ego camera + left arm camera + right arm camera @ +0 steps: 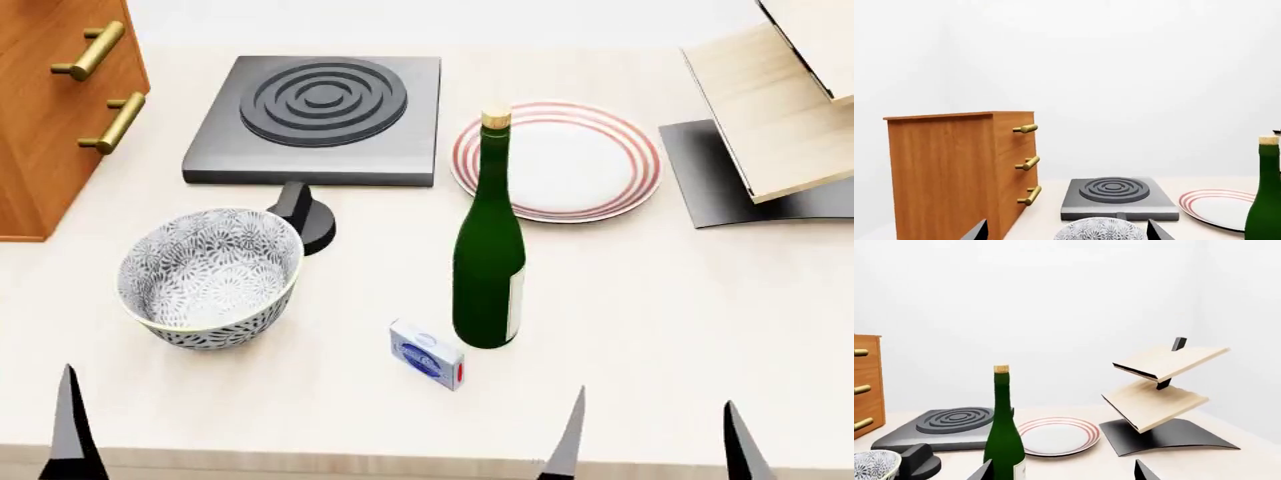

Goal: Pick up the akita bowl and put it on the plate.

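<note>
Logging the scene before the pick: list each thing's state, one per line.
akita bowl: upright, empty, on the table.
plate: flat, empty.
wine bottle: upright, corked.
small box: lying flat.
drawer cabinet: drawers closed.
left gripper: open, holding nothing.
right gripper: open, holding nothing.

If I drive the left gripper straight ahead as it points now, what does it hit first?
Most likely the bowl, centred just ahead between the open jaws of the left gripper; the stove burner lies behind it. Depth is uncertain.

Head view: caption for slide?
Akita bowl untouched near the stove burner; wine bottle stands before the empty plate.
</note>
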